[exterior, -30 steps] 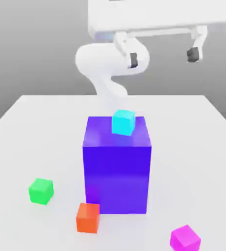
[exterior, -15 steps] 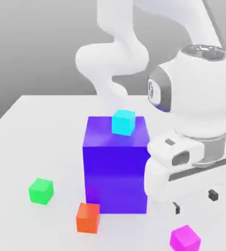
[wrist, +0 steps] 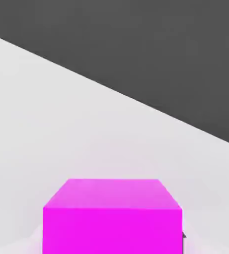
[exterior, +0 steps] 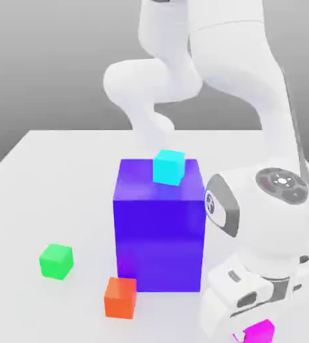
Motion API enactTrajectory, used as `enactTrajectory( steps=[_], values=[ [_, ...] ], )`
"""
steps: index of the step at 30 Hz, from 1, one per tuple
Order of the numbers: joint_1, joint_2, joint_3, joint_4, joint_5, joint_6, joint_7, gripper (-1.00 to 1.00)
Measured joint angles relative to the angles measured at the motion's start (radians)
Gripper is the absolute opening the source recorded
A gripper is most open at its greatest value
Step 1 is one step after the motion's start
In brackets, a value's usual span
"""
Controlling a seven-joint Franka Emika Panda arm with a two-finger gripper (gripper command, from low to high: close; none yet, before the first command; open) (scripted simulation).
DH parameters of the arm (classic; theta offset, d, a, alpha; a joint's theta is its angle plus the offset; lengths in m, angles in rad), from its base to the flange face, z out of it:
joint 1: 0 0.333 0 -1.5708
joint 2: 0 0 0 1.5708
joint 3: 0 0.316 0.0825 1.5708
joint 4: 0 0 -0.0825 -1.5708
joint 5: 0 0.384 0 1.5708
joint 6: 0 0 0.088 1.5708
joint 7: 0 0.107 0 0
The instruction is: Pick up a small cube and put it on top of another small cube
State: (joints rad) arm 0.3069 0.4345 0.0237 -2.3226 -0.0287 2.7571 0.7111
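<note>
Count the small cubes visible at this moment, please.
4. The green cube sits on the table at the exterior view's left, the orange-red cube by the blue-violet block, the cyan cube atop it, the magenta cube under the arm. Others may be hidden.

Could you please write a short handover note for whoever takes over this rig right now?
Pincer: lowered at the magenta cube, near the table's front edge on the exterior view's right, and shut on it.
Green cube: on the table at the exterior view's left, nothing on it.
Blue block stands mid-table with the cyan cube on top; the orange cube sits at its front.
Done: approach and grip.
Left: lift the magenta cube, carry it past the block, set it on the green cube.
</note>
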Motion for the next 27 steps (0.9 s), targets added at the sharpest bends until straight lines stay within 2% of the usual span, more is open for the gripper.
enactTrajectory(
  steps=[4,10,15,17,21,27],
  values=[
    [-0.041,-0.132,0.003,-0.015,0.04,-0.078,-0.049,-1.0],
    [-0.222,-0.324,-0.104,-0.103,0.092,-0.101,-0.28,-1.0],
    [-0.508,-0.474,-0.221,-0.254,0.068,-0.11,-0.518,-1.0],
    [-0.546,-0.515,-0.248,-0.323,0.046,-0.107,-0.598,-1.0],
    [-0.61,-0.549,-0.304,-0.45,-0.025,-0.084,-0.693,-1.0],
    [-0.592,-0.447,-0.314,-0.459,0.041,0.015,-0.76,-1.0]
  ],
)
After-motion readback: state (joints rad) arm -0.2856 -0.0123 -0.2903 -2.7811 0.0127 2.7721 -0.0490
